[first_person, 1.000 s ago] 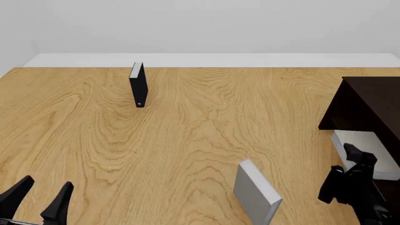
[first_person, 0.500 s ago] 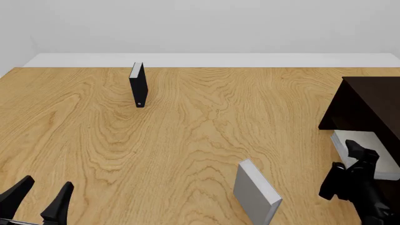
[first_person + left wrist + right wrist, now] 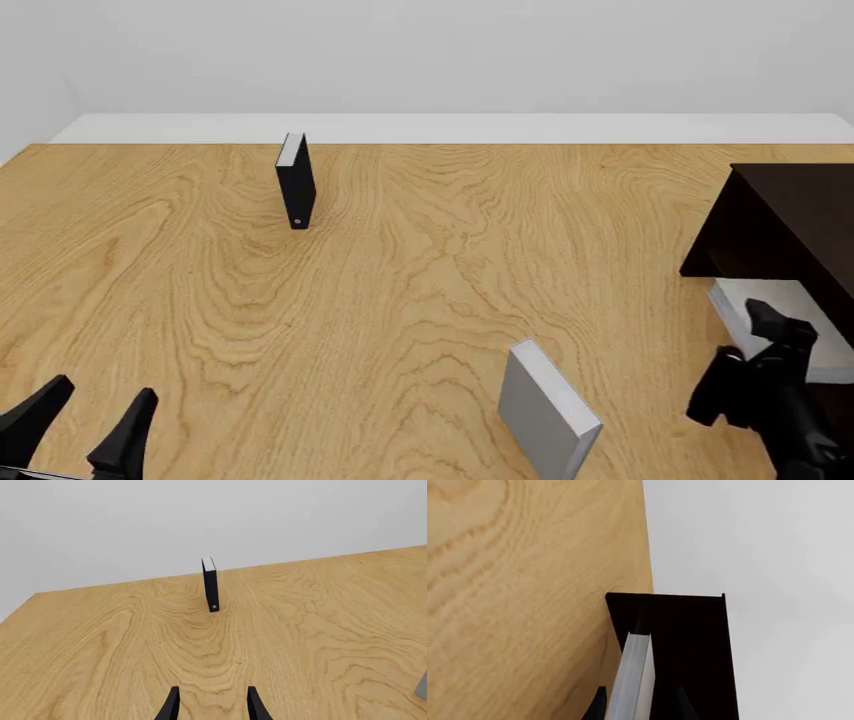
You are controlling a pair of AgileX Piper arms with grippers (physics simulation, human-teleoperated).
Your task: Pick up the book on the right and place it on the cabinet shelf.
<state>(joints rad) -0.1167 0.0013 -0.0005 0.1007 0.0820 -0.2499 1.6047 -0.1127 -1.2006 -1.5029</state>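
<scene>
Pale grey and flat, the plain grey hardback-shaped book (image 3: 781,318) lies in the recess of the very dark brown boxy wooden cabinet (image 3: 781,225), at the right edge of the light wooden worktop (image 3: 400,290) in the front view. The book's far end goes under the cabinet's dark top, and its near end sticks out toward the arms. The black right hand (image 3: 757,365) is just in front of the cabinet, at the near end of this book. In the right wrist view the book's pale edge (image 3: 635,677) runs between the two dark fingertips (image 3: 598,705) and on into the cabinet shelf (image 3: 690,650) — the fingers stand close on both sides of the slab, but I cannot tell if they press on it or are a little apart from it.

A second grey book with paler edges (image 3: 547,410) stands tilted on the worktop, to the left of the cabinet and nearer to the arms, apart from the right hand. A black book with white pages (image 3: 295,180) stands upright far to the left of the cabinet, toward the far side of the worktop.

The black left hand (image 3: 78,425) is well apart from the cabinet, at the near left corner of the front view — its two fingers are spread with a clear gap and nothing is between them. The left wrist view shows the same: two fingertips (image 3: 172,705) apart over bare wood, with the black book (image 3: 211,585) far ahead.
</scene>
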